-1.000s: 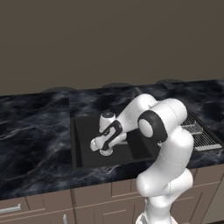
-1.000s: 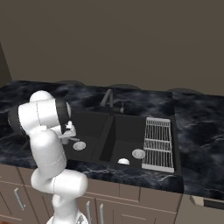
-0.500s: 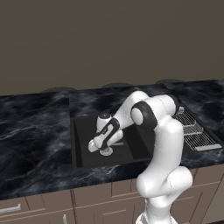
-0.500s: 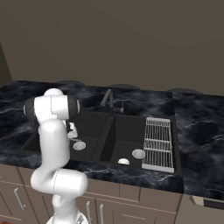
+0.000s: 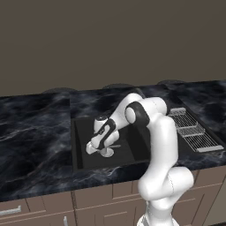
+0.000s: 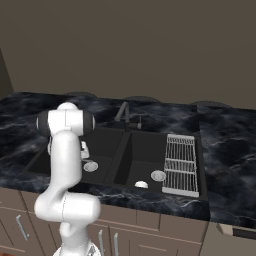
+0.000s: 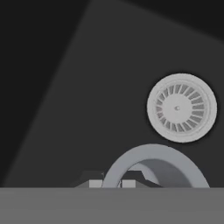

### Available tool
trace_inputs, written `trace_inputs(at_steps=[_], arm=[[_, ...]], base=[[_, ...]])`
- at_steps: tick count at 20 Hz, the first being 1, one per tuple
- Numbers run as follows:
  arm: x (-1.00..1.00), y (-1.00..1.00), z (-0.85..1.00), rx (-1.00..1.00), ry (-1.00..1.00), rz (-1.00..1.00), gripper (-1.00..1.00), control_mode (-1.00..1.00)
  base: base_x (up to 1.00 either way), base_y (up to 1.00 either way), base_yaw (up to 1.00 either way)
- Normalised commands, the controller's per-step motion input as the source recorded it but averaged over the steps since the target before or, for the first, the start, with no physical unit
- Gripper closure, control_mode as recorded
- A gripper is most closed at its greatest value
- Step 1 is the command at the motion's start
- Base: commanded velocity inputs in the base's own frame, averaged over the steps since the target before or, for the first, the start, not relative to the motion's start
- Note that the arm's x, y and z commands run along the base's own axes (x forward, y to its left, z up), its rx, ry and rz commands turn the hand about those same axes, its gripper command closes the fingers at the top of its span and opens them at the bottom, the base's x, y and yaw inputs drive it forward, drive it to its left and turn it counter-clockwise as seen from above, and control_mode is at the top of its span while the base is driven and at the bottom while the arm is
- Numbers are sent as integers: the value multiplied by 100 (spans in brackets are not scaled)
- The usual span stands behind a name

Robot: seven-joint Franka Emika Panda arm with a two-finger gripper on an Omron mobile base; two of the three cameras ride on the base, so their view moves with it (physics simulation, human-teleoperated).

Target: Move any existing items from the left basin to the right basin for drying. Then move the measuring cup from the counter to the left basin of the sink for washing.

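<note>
One cup in play: measuring cup (image 7: 153, 152), pale grey, pinched by its rim low in the hand view.
Gripper: gripper (image 7: 109, 183) pressed together on the cup's wall, one dark tip inside the rim, one outside; nothing else between the tips.
Cup attitude: mouth turned towards the hand cam, so the round opening reads as a wide ring; its axis runs roughly along the fingers.
Cup handle: can't tell which way it points in the hand view. A thin pale sliver near the drain in the left base view may be it, too small to be sure.
Cup location: inside the left basin (image 5: 79, 141), low over the matte black floor, w/ the arm bent down into it from the right. Can't tell whether the base touches the floor.
Drain: round silver drain (image 7: 181, 108) just beside the cup, up and to the right of the rim in the hand view, apart from it.
Mug: small pale item (image 6: 141, 184) sits in the right basin (image 6: 145, 155) near the front wall, just left of that basin's drain (image 6: 158, 175). Too small to read colour or handle direction.
Sink: black double sink (image 6: 121, 150), divider between basins, dark faucet (image 6: 124, 111) at the back.
Rack: wire rack (image 5: 190, 130) on the far right edge of the sink.
Counter: black marble counter (image 5: 35, 132) w/ white veining on both sides.
</note>
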Motion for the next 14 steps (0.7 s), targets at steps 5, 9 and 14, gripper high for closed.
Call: trace_inputs(at_steps=[5,9,14], arm=[[27,0,-27,0,2,0,100,-100],[22,0,-25,0,0,0,100,-100],[19,0,-25,0,0,0,100,-100]], base=[[0,0,0],[0,0,0],[0,0,0]])
